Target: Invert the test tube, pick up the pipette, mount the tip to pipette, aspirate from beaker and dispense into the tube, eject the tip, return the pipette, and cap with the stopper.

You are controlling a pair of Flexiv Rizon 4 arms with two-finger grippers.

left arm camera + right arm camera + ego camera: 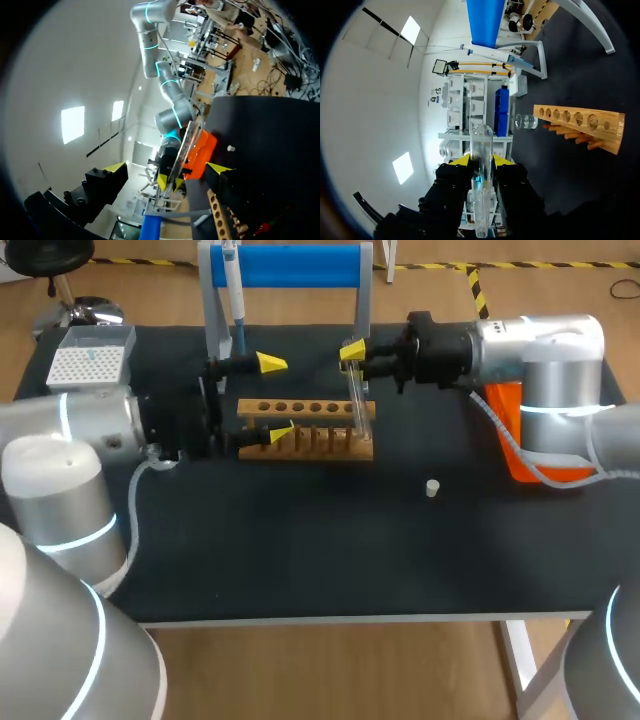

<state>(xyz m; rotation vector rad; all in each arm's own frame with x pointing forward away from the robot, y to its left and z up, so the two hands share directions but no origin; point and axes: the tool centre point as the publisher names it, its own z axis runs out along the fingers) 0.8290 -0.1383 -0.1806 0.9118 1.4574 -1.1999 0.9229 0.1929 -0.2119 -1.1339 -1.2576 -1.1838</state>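
Keeping the wooden rack (300, 430) still matters: the left gripper (275, 397) stands spread wide by one end, and the right gripper (482, 161) pinches the test tube (358, 400) over the other; it should turn slowly.

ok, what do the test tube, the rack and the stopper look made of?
Test tube: clear glass or hard plastic, glossy; the background shows through it.
Rack: light wood, matte; even tan colour, drilled holes and pegs.
Stopper: off-white, matte; perhaps rubber or plastic, too small to tell.
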